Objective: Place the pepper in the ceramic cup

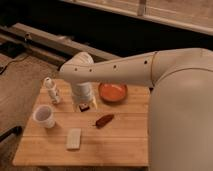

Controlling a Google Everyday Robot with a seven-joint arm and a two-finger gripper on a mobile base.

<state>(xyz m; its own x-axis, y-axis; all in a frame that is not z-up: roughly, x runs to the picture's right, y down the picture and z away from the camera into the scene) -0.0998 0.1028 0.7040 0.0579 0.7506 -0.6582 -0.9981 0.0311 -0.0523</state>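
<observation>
The pepper is a small dark red-brown chili lying on the wooden table, right of the table's middle. The ceramic cup is white and handleless and stands upright near the table's left edge. My gripper points down at the table's back middle, well above the surface. It is up and to the left of the pepper and to the right of the cup. My pale arm reaches in from the right across the top of the table.
A slim white bottle stands at the back left behind the cup. An orange bowl sits at the back, right of the gripper. A pale flat rectangular bar lies toward the front. Carpet surrounds the table.
</observation>
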